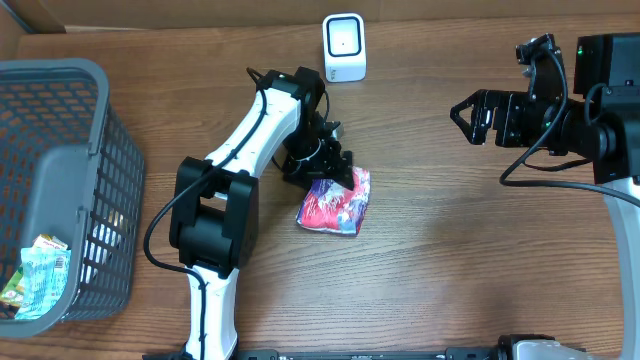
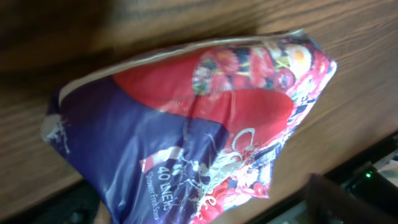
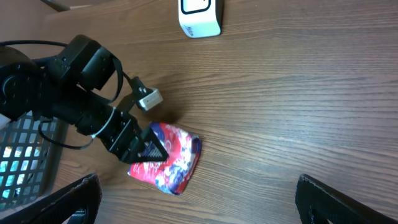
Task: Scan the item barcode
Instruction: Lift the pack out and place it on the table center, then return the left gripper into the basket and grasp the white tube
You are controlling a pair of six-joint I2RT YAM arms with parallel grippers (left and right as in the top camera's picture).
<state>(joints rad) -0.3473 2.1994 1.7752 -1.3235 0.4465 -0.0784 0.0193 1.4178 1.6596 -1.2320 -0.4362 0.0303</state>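
Just beneath the left gripper (image 1: 335, 172), its jaws spread apart, the red-and-purple packet (image 1: 336, 205) lies flat

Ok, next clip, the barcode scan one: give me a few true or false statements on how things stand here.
1. The red and purple packet lies on the table. True.
2. The white scanner sits inside the grey basket. False: it stands on the table at the far edge, well apart from the basket.
3. The right pincer is open and holds nothing. True.
4. The basket has nothing in it. False: small packets lie in its near corner.
5. The left pincer hangs far from the packet. False: it is right at the packet's edge.
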